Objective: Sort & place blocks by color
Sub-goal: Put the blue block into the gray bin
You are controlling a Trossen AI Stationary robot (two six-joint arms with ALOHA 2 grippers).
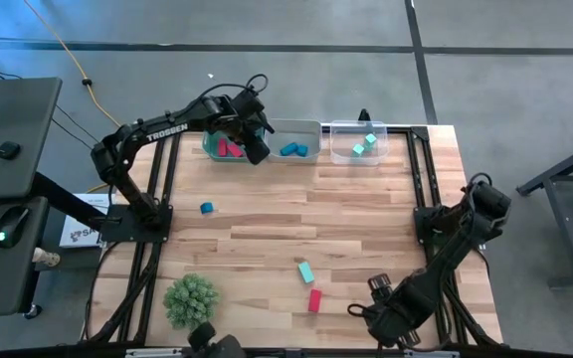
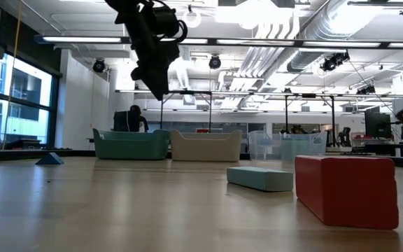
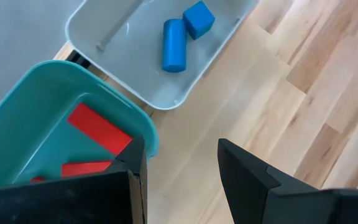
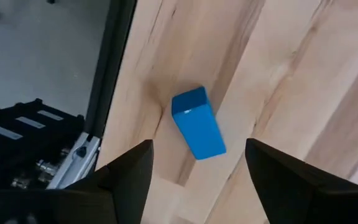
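Sorting by color on the counter [image 1: 267,224], I hold my left gripper [image 1: 257,149] parted and empty above the teal bin [image 1: 214,149], where the red blocks [image 3: 98,129] lie. My right gripper [image 1: 386,323] spreads wide over a blue block [image 4: 197,123]; red bar [image 1: 314,299] and teal bar [image 1: 306,271] wait nearby.

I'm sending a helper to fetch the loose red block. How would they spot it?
On the wooden table, look along the near edge between the green spiky ball and the right gripper. The red rectangular block lies there beside a light teal block, the only red piece outside the bins.
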